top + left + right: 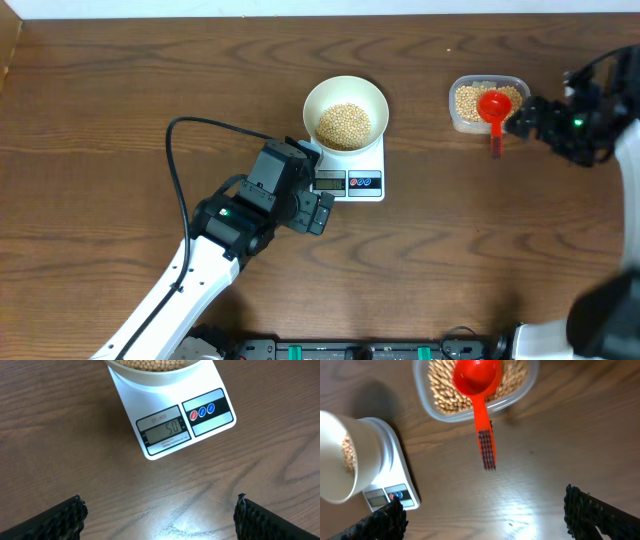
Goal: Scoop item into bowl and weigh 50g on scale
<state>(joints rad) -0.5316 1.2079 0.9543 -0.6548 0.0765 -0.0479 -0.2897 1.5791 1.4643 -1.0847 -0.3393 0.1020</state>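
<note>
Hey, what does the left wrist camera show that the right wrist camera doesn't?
Only the left wrist view shows the display of the scale head-on, legibly reading 50, with its buttons clear. Only the right wrist view shows the red scoop lying in the clear tub of beans, its handle jutting out over the table. Both show the scale, the bowl on it holding beans, and the wooden table.

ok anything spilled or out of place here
Nothing really stands out. The beans look contained, the bowl sits on the scale, and the red scoop lies in the tub with its handle poking over the rim.
</note>
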